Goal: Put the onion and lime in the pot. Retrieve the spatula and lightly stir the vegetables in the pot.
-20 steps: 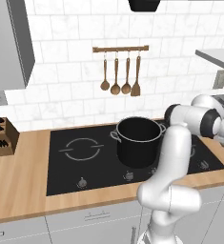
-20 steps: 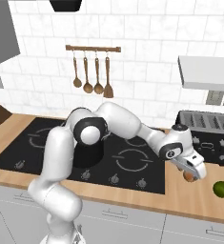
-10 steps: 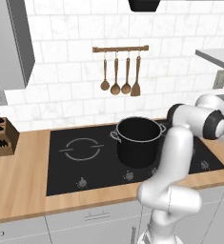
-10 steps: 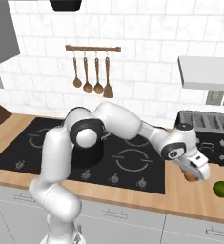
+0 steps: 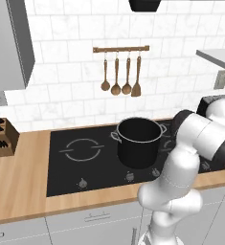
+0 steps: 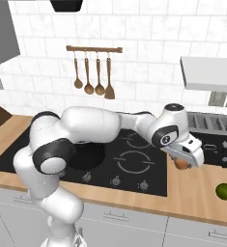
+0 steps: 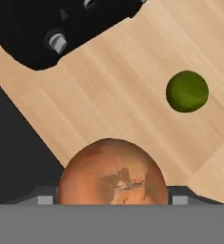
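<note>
Brown onion (image 7: 113, 172) sits clenched in the end effector (image 6: 184, 163); lift it straight off the desk (image 7: 132, 90), clear of the lime (image 7: 187, 91) at two o'clock, then carry it level to the pot (image 5: 138, 141).

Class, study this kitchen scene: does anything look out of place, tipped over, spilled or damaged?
Nothing stands out. The pot stands upright on the stove, the utensils hang straight on their rail, the lime lies whole on the counter, and the gripper has closed on the onion. No spills or damage.
</note>
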Controlling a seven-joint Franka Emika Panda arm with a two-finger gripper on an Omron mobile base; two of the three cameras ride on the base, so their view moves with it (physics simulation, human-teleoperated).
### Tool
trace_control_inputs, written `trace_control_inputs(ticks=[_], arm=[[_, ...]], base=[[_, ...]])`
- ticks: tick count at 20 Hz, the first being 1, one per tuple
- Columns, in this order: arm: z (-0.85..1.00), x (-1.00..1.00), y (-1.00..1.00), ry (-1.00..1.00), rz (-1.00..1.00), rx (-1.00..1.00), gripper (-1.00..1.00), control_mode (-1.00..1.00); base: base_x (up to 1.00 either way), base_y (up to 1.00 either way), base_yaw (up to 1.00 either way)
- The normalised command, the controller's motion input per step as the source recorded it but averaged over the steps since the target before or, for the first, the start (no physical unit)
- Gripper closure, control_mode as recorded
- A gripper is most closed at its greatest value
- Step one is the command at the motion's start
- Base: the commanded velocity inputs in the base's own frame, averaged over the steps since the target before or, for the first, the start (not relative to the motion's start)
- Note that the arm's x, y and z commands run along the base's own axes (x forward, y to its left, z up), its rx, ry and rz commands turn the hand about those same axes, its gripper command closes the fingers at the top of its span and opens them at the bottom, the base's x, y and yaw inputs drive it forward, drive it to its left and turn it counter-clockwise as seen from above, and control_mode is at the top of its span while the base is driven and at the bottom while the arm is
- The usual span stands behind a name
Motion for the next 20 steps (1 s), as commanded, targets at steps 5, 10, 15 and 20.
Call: trace_control_inputs(ticks=[5,10,15,20], arm=[[0.54,-0.11,0.51,0.00,0.13,-0.02,1.00,-1.00],[0.34,0.02,0.63,0.03,0.11,0.00,1.00,-1.00],[0.37,0.12,0.78,0.00,0.13,0.00,1.00,-1.00],[0.32,0.37,0.97,0.00,0.21,-0.07,1.00,-1.00]], base=[[0.00,0.00,0.00],[0.00,0.00,0.00],[0.00,0.00,0.00],[0.00,0.00,0.00]])
